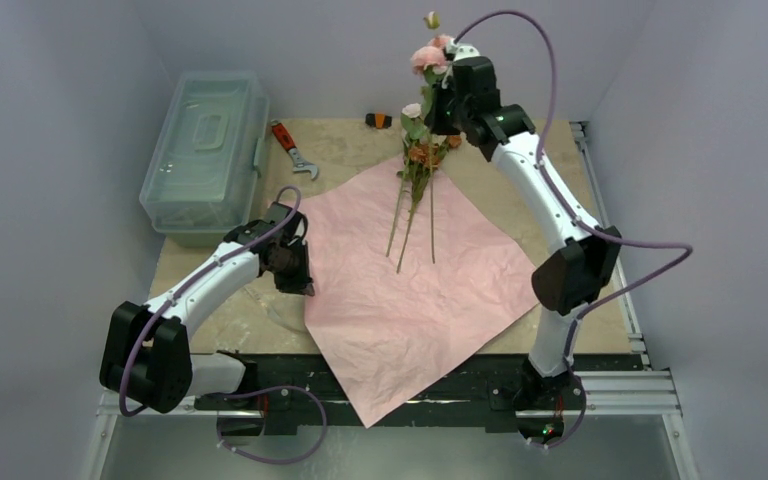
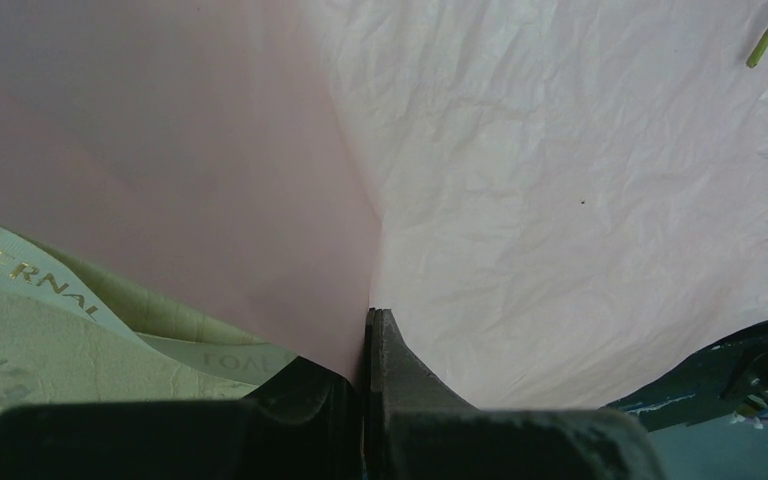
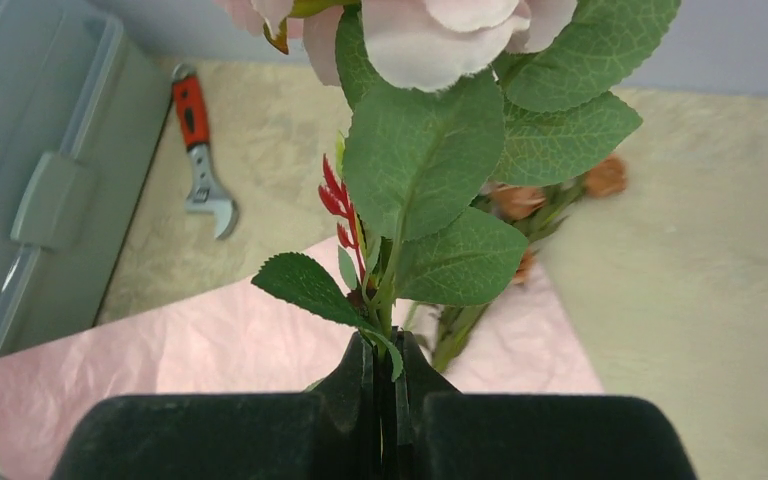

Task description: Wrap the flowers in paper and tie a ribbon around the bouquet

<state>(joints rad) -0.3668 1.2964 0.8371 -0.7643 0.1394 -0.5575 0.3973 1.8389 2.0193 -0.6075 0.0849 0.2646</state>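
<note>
At twelve o'clock on the table, my right hand is clamped tight on the flowers just under their leaves, with the stem ends hanging over the pink paper. At nine o'clock my left hand is pinched shut on the paper's edge. I judge a loose stem could slip free, or a tug could tear the thin sheet. The ribbon lies beside my left hand. A wrench and a clear toolbox sit at ten o'clock, where a fold might snag.

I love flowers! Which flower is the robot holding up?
The pink rose, pinched in the right gripper; the other flowers lie flat, stems on the paper.
</note>
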